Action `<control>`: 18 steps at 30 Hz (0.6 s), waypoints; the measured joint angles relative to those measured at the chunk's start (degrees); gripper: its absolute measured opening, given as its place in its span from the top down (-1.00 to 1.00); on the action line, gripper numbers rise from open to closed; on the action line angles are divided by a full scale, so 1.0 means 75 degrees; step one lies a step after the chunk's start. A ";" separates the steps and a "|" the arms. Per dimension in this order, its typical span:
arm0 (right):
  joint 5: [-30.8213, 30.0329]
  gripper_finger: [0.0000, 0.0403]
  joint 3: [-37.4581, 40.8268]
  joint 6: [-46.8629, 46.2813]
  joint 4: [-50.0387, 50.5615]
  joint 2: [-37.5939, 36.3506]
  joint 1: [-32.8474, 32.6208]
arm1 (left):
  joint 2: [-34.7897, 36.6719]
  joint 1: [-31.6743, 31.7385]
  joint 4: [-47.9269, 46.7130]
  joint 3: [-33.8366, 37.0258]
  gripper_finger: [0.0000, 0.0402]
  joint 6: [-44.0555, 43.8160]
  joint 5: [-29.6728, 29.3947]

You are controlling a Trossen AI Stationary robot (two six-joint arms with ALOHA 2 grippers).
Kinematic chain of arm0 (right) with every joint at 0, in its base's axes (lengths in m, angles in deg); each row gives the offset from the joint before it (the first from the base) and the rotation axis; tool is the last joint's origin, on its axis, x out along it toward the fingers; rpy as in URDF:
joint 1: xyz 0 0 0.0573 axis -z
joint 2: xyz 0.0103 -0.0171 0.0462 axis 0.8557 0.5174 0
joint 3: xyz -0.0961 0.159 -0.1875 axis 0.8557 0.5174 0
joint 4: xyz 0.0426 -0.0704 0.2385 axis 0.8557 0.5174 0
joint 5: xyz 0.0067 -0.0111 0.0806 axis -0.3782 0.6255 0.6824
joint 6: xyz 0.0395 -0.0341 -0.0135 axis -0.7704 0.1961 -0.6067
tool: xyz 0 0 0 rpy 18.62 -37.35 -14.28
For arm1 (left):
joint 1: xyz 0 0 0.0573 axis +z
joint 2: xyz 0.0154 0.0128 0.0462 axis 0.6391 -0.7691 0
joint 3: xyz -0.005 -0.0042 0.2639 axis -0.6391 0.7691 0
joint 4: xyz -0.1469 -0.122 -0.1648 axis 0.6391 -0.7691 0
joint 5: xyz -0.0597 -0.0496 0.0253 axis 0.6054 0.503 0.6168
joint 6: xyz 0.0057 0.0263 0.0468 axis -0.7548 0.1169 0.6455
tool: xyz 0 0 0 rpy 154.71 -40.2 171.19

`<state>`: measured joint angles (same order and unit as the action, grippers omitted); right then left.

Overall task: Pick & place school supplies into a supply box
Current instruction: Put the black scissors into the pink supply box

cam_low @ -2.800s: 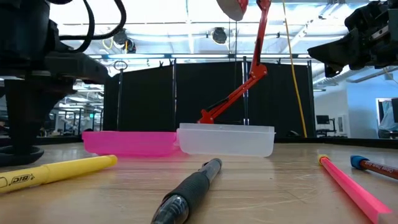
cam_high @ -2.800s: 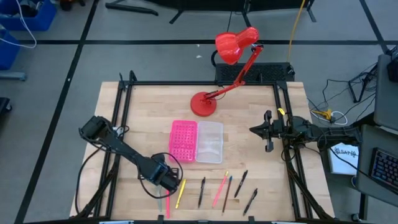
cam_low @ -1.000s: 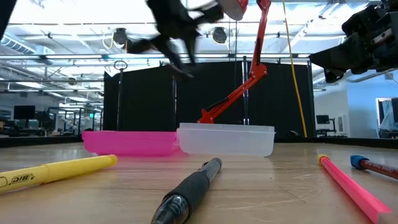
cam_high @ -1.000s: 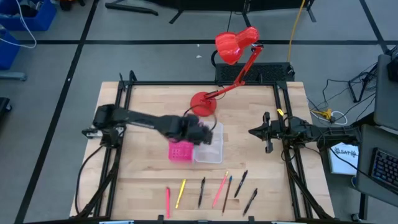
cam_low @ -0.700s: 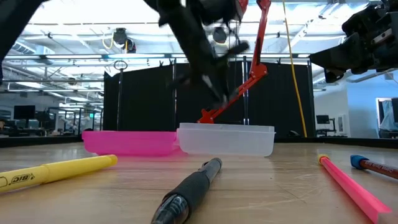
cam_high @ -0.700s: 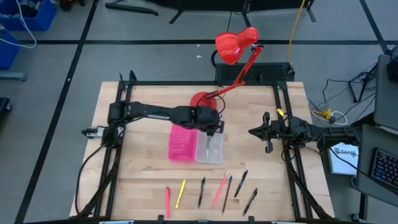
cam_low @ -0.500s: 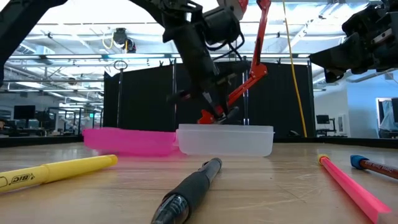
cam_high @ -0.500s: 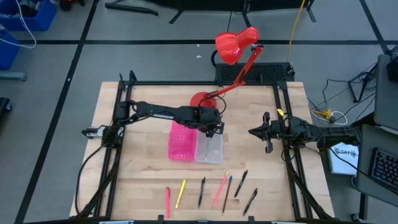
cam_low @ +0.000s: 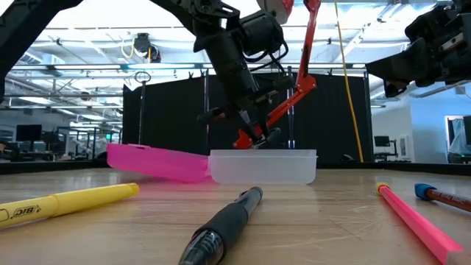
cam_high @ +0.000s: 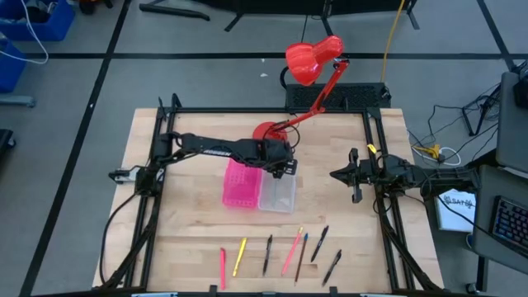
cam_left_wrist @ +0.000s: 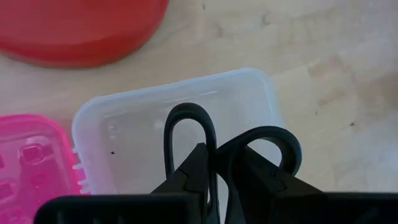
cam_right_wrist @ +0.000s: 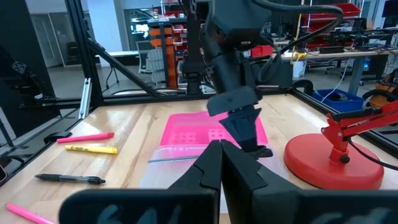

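Left wrist view puts us right on the action: the left gripper (cam_left_wrist: pixel 214 168) is clenched on the black-handled scissors (cam_left_wrist: pixel 230 146), both finger loops pointing out over the clear half (cam_left_wrist: pixel 124 124) of the supply box (cam_high: pixel 258 185); the pink half (cam_left_wrist: pixel 31 168) sits alongside, and the red lamp base (cam_left_wrist: pixel 81 28) lies just beyond the clear half.

From the high view, the left gripper (cam_high: pixel 280 162) hangs over the box's far end, right beside the lamp base (cam_high: pixel 270 135); the low view shows the pink half (cam_low: pixel 154 162) tilted, its outer edge lifted off the tabletop (cam_low: pixel 316 221), while the clear half (cam_low: pixel 261 167) sits flat.

Near the box's front edge, a row of supplies lies on the tabletop: a red pen (cam_high: pixel 222 267), a yellow highlighter (cam_high: pixel 239 256), a black pen (cam_high: pixel 268 254), a pink pencil (cam_high: pixel 292 251), then three more dark pens (cam_high: pixel 320 238) further along.

Off to the side of the box opposite the left arm, well apart, the right gripper (cam_high: pixel 355 174) waits above the tabletop, fingers together, grasping nothing.
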<state>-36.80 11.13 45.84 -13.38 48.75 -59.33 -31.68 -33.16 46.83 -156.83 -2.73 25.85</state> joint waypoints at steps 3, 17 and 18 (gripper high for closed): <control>0.0000 1.00 0.0000 0.0000 -0.0003 0.0000 0.0000 | 0.0000 0.0058 0.0020 0.0000 0.71 0.0034 0.0008; 0.0003 1.00 0.0002 0.0000 0.0000 0.0003 0.0000 | 0.0102 0.0172 -0.0223 -0.0350 0.71 0.0468 -0.0614; 0.0008 1.00 0.0000 0.0000 -0.0002 0.0003 0.0000 | 0.0095 0.0155 -0.0341 -0.0350 0.71 0.0401 -0.0645</control>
<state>-36.74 11.12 45.84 -13.40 48.77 -59.33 -30.97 -32.00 44.27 -159.45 0.28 21.01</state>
